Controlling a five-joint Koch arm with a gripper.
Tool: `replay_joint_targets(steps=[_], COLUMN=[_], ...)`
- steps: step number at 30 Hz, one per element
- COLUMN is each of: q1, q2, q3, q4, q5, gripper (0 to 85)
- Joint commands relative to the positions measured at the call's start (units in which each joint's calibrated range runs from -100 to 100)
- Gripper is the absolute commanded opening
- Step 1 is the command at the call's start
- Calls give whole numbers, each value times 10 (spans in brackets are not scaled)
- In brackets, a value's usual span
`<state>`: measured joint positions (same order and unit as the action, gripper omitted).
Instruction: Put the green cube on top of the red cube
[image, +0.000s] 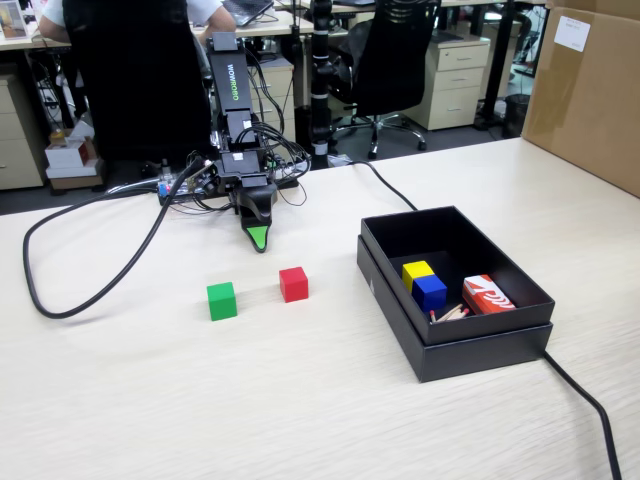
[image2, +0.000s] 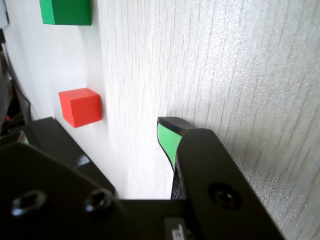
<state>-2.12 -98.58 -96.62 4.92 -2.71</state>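
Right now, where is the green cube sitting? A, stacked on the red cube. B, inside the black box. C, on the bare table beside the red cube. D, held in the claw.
C: in the fixed view the green cube rests on the table, apart from the red cube.

green cube (image: 222, 300), red cube (image: 294, 284), side by side, apart

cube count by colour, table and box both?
Green cube, on the table: 1
Red cube, on the table: 1
Yellow cube, in the black box: 1
Blue cube, in the box: 1
Total: 4
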Motion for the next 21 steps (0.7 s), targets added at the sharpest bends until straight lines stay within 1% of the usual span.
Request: replay_joint_targets(steps=[1,14,16,21], q1=[0,2,2,2], q2=[2,4,5,16], q3=[-5,5,23,119], q4=[-22,-25,-59,-186], q5=[-1,-1,-1,2], gripper=[501,497,497,496])
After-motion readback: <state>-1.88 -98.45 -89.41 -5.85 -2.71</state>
